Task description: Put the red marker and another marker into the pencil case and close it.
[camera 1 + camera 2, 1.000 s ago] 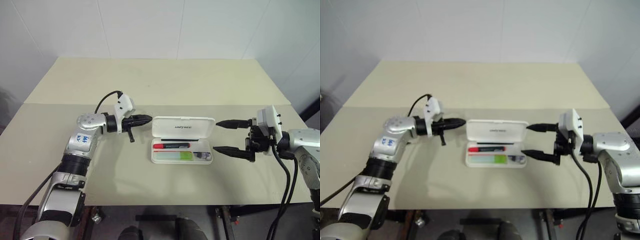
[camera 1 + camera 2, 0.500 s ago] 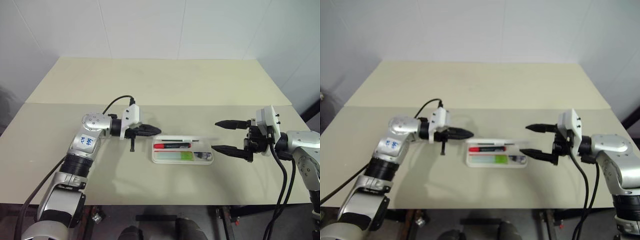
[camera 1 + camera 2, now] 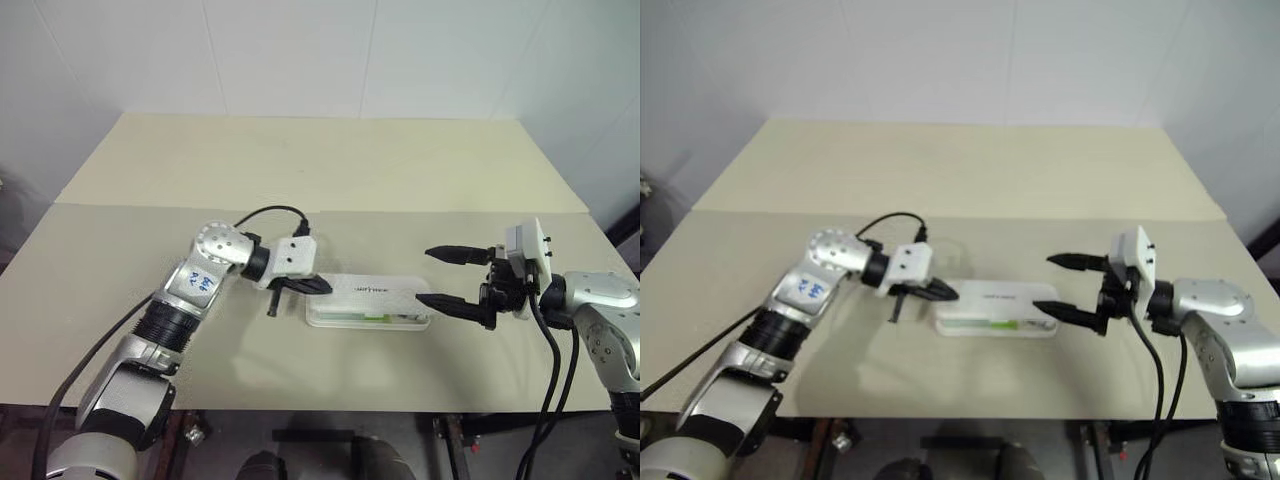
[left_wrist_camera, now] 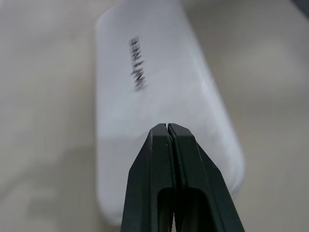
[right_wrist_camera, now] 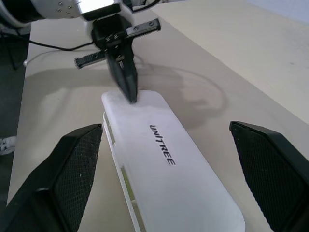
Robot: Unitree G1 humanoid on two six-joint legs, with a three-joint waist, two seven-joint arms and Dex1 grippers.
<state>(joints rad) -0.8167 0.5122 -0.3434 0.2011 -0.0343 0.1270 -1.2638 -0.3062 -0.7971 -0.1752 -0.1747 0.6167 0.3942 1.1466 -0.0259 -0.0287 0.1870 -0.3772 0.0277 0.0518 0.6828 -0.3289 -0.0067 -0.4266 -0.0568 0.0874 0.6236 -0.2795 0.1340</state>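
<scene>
The pencil case (image 3: 368, 299) lies mid-counter (image 3: 300, 170), lid nearly down over its base, a thin gap showing along the near edge. Through that gap there's a streak of lime green, probably another marker (image 3: 375, 317), though it's too slim a view to be sure. The left gripper (image 3: 318, 286) is clenched tight, holding nothing, its tip resting on the lid's left end, as the right wrist view shows (image 5: 126, 82). Over on the other side, the right gripper (image 3: 447, 277) is spread wide and empty, hovering just off the case's right end, one finger either side of its line.
</scene>
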